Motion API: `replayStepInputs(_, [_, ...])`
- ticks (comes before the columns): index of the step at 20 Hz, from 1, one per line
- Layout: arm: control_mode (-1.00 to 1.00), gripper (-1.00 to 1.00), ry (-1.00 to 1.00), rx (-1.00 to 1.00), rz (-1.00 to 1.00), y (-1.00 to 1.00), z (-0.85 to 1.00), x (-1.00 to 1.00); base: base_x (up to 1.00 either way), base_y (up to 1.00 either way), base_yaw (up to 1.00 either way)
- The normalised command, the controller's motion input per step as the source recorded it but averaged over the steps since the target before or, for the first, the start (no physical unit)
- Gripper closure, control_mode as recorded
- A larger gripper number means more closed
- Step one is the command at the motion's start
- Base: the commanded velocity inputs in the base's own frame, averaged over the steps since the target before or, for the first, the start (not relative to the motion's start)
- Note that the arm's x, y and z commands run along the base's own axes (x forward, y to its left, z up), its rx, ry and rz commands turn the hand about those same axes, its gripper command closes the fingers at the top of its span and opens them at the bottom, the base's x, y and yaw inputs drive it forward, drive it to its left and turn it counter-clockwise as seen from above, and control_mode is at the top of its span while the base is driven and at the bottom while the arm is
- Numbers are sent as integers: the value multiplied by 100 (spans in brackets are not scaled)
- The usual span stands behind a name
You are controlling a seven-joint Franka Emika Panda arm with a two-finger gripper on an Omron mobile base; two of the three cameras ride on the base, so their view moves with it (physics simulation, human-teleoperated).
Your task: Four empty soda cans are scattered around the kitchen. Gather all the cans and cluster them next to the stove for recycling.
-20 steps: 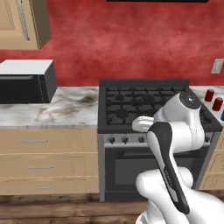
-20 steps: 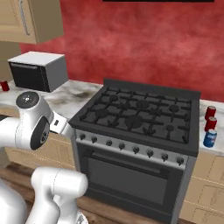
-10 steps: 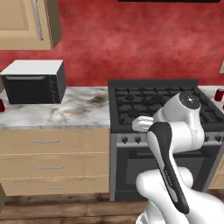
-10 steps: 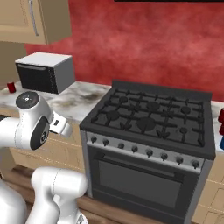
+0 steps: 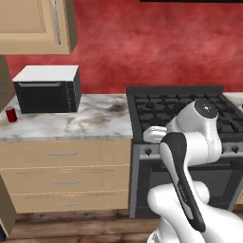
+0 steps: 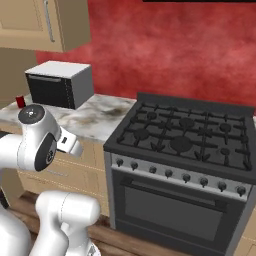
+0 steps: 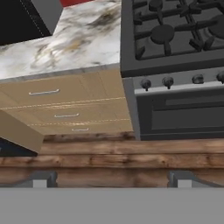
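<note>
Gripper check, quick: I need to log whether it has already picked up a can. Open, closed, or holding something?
Gripper: open, fingers spread wide apart with nothing between them; no can held.

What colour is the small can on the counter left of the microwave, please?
Red can, clearest in the left base view.

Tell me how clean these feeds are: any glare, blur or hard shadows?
Left base view: flat even light, red can small and soft-edged. Right base view: no glare on the stove. Hand view: sharp, gripper tips clear, microwave face very dark.
</note>
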Motion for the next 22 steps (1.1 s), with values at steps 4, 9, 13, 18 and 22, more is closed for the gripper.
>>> replayStepInputs(4, [100, -100, 0, 0, 0, 0, 0, 0, 0, 48, -4])
replayStepInputs(9, [100, -100, 0, 0, 0, 0, 0, 0, 5, 47, -3])
replayStepInputs(13, [100, -100, 0, 0, 0, 0, 0, 0, 13, 42, 0])
replayStepInputs(18, [100, -100, 0, 0, 0, 0, 0, 0, 18, 39, 0])
replayStepInputs(22, [100, -100, 0, 0, 0, 0, 0, 0, 22, 35, 0])
